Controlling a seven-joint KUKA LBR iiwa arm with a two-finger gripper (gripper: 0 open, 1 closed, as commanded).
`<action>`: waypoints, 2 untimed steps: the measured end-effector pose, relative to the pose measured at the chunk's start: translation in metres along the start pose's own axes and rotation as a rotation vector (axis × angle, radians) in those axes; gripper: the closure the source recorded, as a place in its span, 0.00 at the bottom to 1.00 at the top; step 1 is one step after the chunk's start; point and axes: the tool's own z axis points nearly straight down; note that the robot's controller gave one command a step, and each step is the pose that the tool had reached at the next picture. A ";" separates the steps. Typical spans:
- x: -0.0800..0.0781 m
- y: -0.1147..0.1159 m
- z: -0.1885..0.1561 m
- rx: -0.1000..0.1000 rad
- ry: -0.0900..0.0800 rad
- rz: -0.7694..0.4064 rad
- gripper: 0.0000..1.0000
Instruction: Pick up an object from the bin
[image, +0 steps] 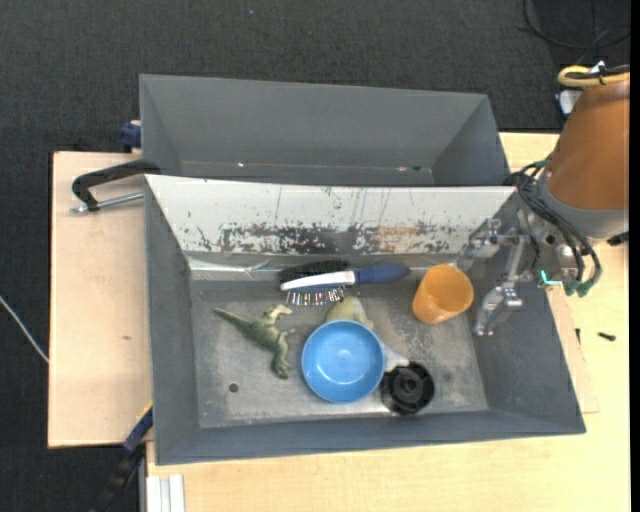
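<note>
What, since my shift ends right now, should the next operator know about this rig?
Tool: low at the bin's right side, just right of the orange cup; open or shut cannot be told, and nothing shows in it.
Things: hairbrush with blue handle along the back wall; green dinosaur on the left; blue bowl front centre; black round part beside the bowl.
Done: nothing lifted; everything lies on the bin floor.
Left: the whole pick. The cup is nearest the tool.
</note>
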 end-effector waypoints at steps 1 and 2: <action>-0.040 0.061 0.057 -0.003 -0.003 0.221 0.00; -0.070 0.072 0.149 0.003 -0.022 -0.025 0.00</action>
